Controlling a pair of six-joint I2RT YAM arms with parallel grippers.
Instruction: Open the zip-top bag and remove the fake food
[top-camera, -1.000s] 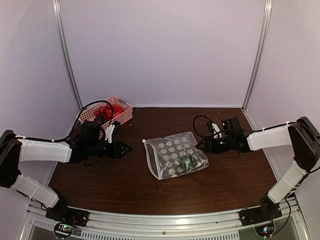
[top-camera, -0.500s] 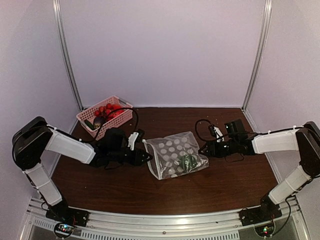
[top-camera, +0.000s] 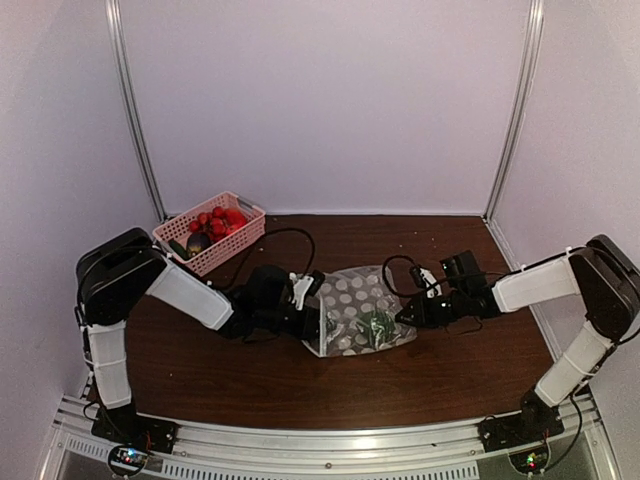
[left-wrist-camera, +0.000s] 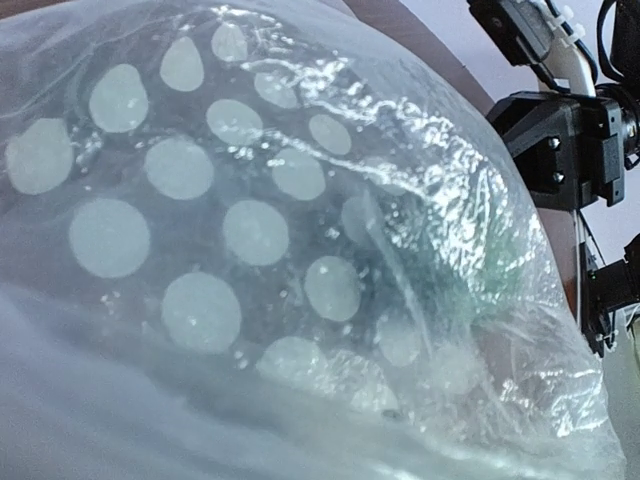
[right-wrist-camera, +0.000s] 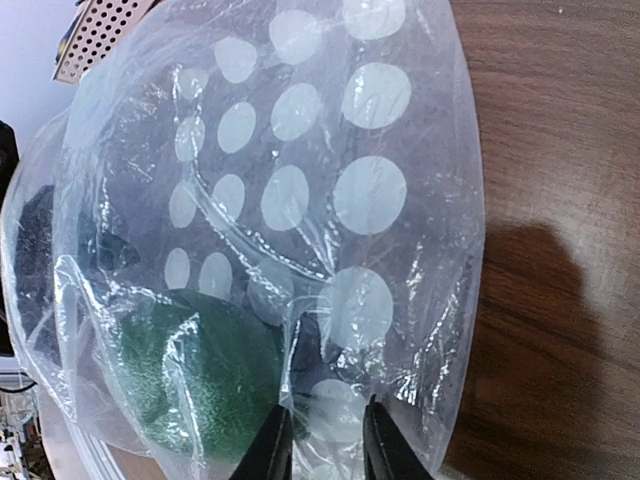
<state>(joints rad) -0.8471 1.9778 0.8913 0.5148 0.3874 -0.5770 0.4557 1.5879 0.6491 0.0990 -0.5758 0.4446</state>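
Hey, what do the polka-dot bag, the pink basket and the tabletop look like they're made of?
The zip-top bag: thin clear plastic film, glossy; it crinkles and glints. The pink basket: probably molded plastic, given its even lattice of holes. The tabletop: dark brown wood or wood-look laminate, faint grain, low sheen; I cannot tell which.

zip-top bag (top-camera: 350, 300) ctr of table (top-camera: 250, 375); basket (top-camera: 228, 244) far-L corner.
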